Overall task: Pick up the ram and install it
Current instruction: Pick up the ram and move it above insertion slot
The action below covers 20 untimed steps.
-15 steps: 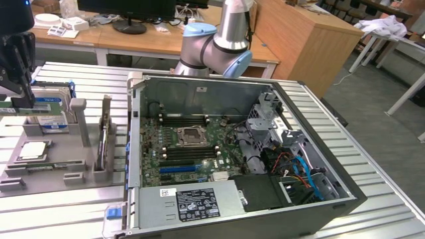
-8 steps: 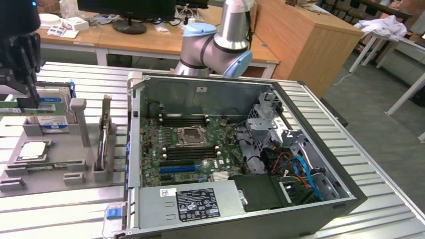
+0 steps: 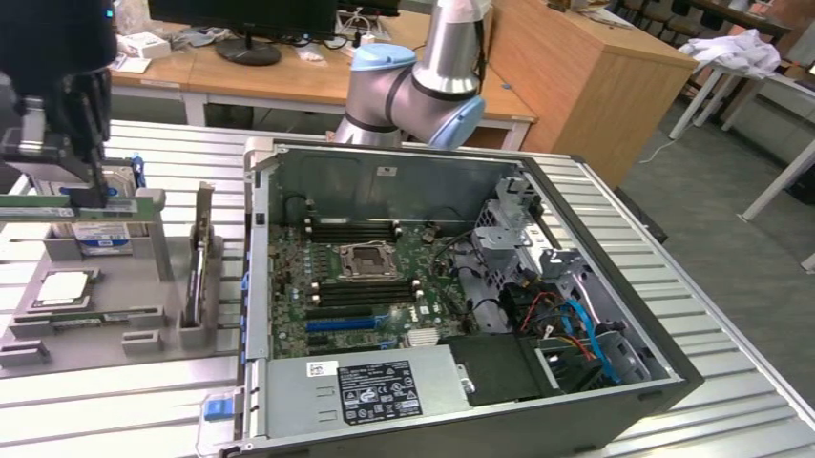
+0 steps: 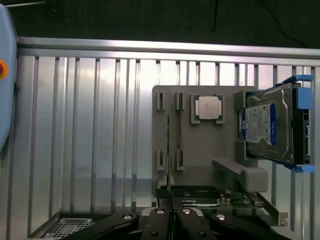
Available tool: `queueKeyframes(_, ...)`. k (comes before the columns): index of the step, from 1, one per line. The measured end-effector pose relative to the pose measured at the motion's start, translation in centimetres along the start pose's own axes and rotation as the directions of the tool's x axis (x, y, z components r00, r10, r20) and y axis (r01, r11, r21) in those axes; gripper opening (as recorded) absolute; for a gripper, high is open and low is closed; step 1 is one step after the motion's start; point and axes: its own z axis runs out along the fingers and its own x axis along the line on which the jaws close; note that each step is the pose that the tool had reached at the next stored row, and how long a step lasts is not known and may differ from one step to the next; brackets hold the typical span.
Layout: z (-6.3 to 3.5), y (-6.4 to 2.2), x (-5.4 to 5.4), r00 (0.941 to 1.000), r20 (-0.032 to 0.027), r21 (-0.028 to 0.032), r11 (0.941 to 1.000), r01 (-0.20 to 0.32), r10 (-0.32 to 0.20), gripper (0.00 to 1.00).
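Gripper [image 3: 84, 183] is nearly shut, pinching the ram [image 3: 128, 203] by its upper long edge. The ram is held level in the air above the grey tray [image 3: 121, 279] on the exterior view's left; it's clear of its holder. It's well apart from the black slots [image 3: 350, 229] in the open case [image 3: 382, 176]. My read: light, stiff, thin, fragile. Hold by the edges, never the chips, and keep it square.

Exterior view looks down from afar over case [image 3: 369, 181] and tray [image 3: 134, 272]; wrist view, behind the gripper [image 4: 170, 200], shares that tray.
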Motion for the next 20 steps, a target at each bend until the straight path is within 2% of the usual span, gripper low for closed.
queueKeyframes(20,-0.24,-5.78,0.0,1.0,0.0,-0.0001,1.0,0.0,0.0,0.12)
